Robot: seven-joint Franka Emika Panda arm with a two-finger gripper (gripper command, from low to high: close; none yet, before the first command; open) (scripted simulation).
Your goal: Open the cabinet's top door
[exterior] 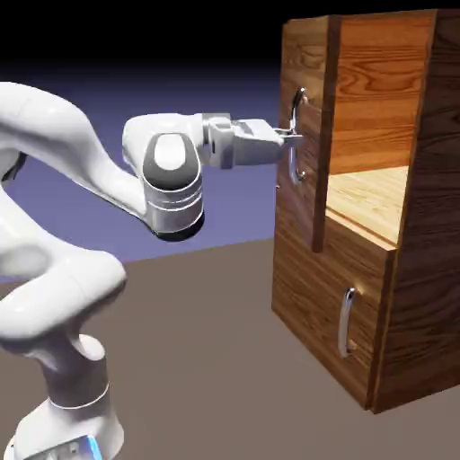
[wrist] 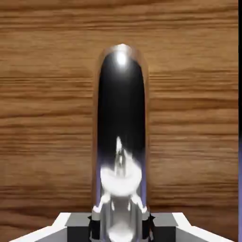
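Tool (wrist: 121,227) is closed on the curved bar handle (exterior: 296,135), one finger each side. Top door (exterior: 307,85) stands partly open at the cabinet's (exterior: 418,269) upper front, inside showing. To widen it, swing along the hinge arc, not straight back. Turn the wrist with the panel so the fingers stay square to the bar. Go slow; side load could slip the grip.

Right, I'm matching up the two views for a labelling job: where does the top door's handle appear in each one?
Exterior view: upper right, the curved silver bar at the fingers.
Hand view: centre, running down to the bottom edge between the fingers.
Shared landmark: the door's wood-grain face behind it.
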